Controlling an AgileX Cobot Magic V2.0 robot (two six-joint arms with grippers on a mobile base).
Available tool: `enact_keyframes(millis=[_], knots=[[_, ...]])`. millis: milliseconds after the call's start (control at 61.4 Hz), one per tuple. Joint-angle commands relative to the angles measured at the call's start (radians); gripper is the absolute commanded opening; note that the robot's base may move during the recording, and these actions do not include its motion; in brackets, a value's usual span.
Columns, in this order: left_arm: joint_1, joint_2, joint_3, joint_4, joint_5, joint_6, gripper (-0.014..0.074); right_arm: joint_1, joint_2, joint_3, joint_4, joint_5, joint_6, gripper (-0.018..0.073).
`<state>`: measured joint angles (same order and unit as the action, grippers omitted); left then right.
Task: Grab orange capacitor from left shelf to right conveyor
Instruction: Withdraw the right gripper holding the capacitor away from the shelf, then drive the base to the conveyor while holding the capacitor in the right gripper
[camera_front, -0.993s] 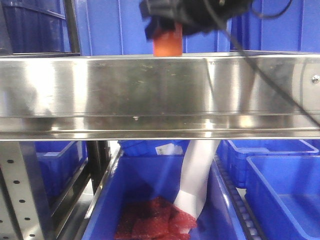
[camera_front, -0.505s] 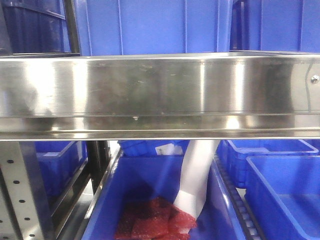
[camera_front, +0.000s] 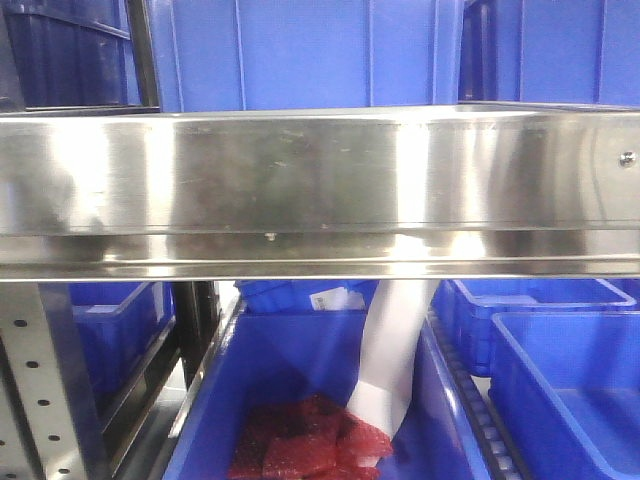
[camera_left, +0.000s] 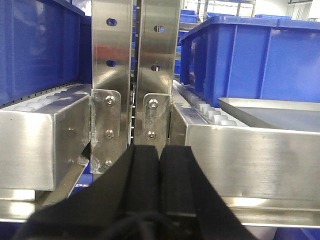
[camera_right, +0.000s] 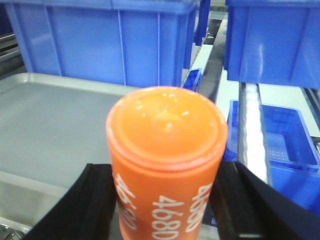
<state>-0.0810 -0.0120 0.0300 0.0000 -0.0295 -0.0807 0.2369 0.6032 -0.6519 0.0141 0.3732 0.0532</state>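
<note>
Capacitor (camera_right: 167, 165) upright, clamped in right hand (camera_right: 167, 205), bare shelf (camera_right: 50, 125) surface beyond; left hand (camera_left: 160, 165) closed tight before uprights (camera_left: 112, 75).

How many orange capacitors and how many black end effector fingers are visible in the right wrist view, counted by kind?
orange capacitor: 1
black end effector fingers: 2
Total: 3

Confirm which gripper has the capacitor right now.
The right gripper, clamped on the orange capacitor marked 4680. The left gripper is shut with nothing between its jaws.
</note>
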Motion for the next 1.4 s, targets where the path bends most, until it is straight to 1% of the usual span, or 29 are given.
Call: enact_keyframes(millis=[0, 244, 423, 1384], knots=[[-0.004, -0.019, -0.004, 0.0, -0.084, 0.0, -0.0105, -0.003, -0.084, 0.014, 0.002, -0.073, -0.001, 0.0183], [-0.004, -0.019, -0.004, 0.0, -0.084, 0.0, -0.0105, -0.003, -0.348, 0.129, 0.002, -0.028, -0.001, 0.0183], [-0.004, -0.019, -0.004, 0.0, -0.084, 0.0, -0.0105, -0.003, -0.441, 0.169, 0.002, -0.007, -0.001, 0.0183], [-0.002, -0.019, -0.004, 0.0, -0.084, 0.0, -0.0105, -0.003, -0.444, 0.169, 0.002, -0.02, -0.001, 0.0183]])
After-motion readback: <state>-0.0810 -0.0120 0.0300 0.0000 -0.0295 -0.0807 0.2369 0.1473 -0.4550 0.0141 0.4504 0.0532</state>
